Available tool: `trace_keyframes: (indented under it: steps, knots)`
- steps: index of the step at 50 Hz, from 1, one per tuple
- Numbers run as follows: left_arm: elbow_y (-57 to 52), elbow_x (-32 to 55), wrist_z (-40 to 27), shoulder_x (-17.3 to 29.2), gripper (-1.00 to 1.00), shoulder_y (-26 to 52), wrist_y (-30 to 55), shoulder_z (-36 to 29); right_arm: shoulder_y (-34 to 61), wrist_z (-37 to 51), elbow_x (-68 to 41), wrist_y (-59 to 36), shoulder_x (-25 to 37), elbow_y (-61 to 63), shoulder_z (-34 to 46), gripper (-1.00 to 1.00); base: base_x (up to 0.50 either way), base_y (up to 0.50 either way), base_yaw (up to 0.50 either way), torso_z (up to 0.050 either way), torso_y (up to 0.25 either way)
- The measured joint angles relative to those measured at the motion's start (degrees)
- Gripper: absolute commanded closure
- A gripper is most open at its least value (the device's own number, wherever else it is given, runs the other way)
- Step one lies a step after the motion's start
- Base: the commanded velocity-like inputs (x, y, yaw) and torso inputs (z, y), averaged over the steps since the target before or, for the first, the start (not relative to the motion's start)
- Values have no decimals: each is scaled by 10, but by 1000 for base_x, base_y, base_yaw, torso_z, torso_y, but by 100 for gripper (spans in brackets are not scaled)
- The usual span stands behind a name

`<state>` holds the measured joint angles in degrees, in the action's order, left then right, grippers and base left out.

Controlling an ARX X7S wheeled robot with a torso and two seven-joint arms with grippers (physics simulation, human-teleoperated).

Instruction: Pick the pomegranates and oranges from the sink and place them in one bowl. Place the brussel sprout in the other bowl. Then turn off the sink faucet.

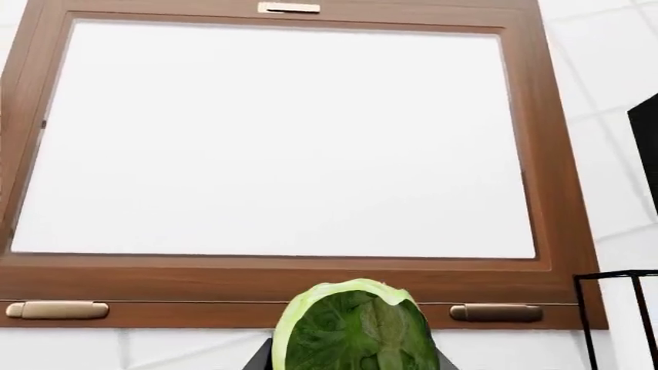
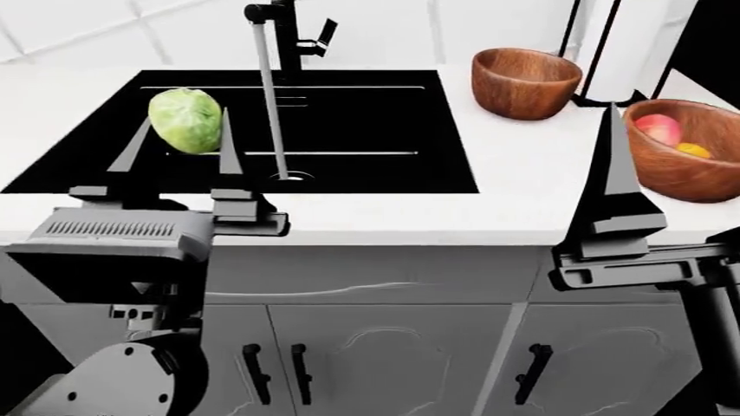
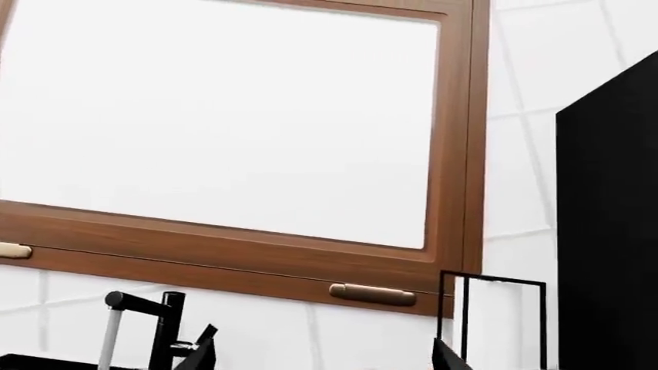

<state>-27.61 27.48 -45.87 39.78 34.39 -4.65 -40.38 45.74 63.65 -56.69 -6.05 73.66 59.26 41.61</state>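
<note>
My left gripper (image 2: 183, 130) is shut on the pale-green brussel sprout (image 2: 185, 120) and holds it above the left part of the black sink (image 2: 370, 130). The sprout fills the space between the jaws in the left wrist view (image 1: 355, 327). My right gripper (image 2: 613, 147) is open and empty over the white counter, just left of the larger wooden bowl (image 2: 717, 178). That bowl holds a pomegranate (image 2: 657, 128) and an orange (image 2: 694, 150). The smaller wooden bowl (image 2: 526, 87) stands empty behind it. The black faucet (image 2: 289, 35) runs a water stream (image 2: 269, 95) to the drain (image 2: 295, 176).
The faucet's lever handle (image 2: 318, 39) sticks out to its right; the faucet also shows in the right wrist view (image 3: 165, 324). A black wire stand (image 2: 573, 35) rises just right of the smaller bowl. A wood-framed window (image 1: 277, 139) is on the tiled back wall.
</note>
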Motion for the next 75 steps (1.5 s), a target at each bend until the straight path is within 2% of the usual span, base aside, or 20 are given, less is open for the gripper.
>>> trace_keyframes:
  steps: [11, 30, 39, 49, 59, 75]
  knots:
    - [5, -2, 5, -5, 100, 6, 6, -4, 48, 9, -4, 2, 1, 4, 36, -100, 0, -500, 0, 0, 0]
    - [20, -10, 8, -23, 100, 15, 26, -18, 180, 41, 11, 34, 13, 6, 191, -100, 0, -500, 0, 0, 0]
    - [30, -5, 9, -27, 100, 14, 22, -14, 223, 45, 7, 36, 8, 3, 234, -100, 0, -500, 0, 0, 0]
    - [35, 9, 10, -30, 100, 32, 33, -5, 250, 34, -21, 35, -11, -26, 252, -100, 0, -23, 0, 0, 0]
    - [69, 54, 18, -50, 100, 92, 78, 11, 298, -19, -92, 7, -57, -122, 250, -100, 0, 0, 0, 0, 0]
    - [279, 115, 67, -147, 100, 258, 146, 35, 400, -133, -179, -34, -156, -385, 217, -100, 0, 0, 0, 0, 0]
